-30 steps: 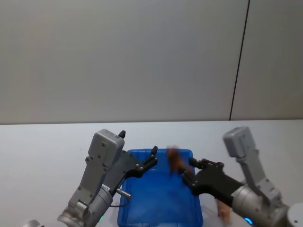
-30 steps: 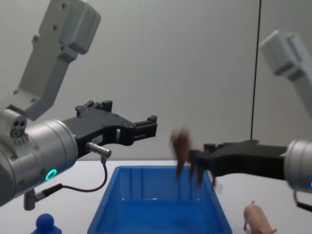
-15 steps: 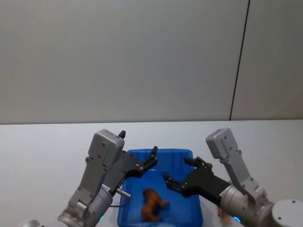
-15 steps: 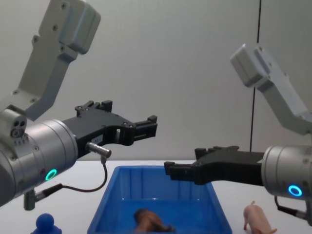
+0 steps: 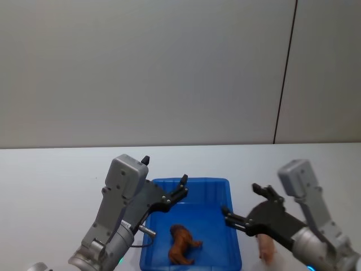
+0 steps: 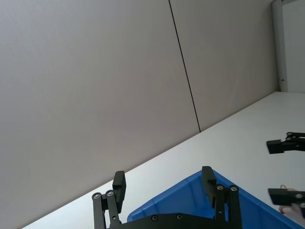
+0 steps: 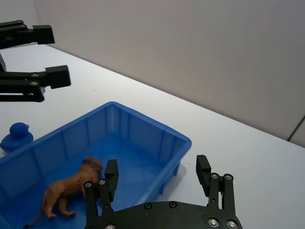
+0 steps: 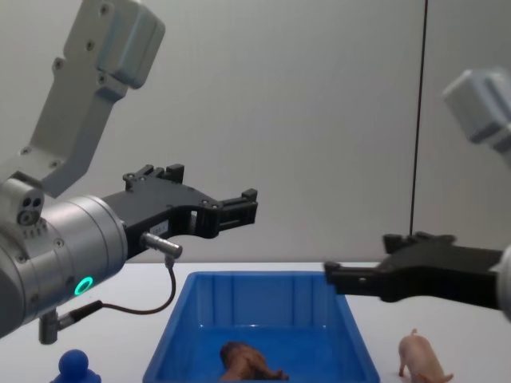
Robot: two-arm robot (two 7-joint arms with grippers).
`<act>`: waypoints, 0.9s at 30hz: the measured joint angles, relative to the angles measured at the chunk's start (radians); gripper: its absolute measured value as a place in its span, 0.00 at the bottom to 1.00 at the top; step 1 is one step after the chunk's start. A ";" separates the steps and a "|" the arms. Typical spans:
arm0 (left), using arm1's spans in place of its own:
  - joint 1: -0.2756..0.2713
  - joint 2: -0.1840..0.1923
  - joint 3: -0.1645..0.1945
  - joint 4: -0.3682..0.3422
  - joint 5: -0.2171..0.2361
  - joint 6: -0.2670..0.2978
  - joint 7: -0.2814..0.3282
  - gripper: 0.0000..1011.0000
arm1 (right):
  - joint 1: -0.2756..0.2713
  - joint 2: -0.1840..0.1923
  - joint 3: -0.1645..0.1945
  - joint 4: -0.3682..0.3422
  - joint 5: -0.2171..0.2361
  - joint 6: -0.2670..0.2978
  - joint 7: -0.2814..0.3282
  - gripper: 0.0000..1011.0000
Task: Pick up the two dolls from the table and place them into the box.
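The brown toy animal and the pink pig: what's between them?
The blue box's right wall, in the chest view: the brown animal lies inside it, the pig stands outside.

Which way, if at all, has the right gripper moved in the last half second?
Yes. The right gripper pulled rightward, from over the blue box to its right rim, toward the pink pig.

White table (image 5: 51, 169), grey wall (image 5: 141, 68) — dark seam (image 5: 285, 73), small blue toy (image 7: 15, 136)
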 joint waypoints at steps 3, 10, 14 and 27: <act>0.000 0.000 0.000 0.000 0.000 0.000 0.000 0.99 | -0.028 0.024 0.013 -0.030 0.019 -0.004 -0.020 0.99; 0.000 0.000 0.000 0.000 0.000 0.000 0.000 0.99 | -0.090 0.067 0.033 -0.087 0.062 0.000 -0.064 0.99; 0.000 0.000 0.000 0.000 0.000 0.000 0.000 0.99 | -0.116 0.083 0.040 -0.106 0.082 0.009 -0.082 0.99; 0.000 0.000 0.000 0.000 0.000 0.000 0.000 0.99 | -0.162 0.100 0.051 -0.095 0.144 0.061 -0.122 0.99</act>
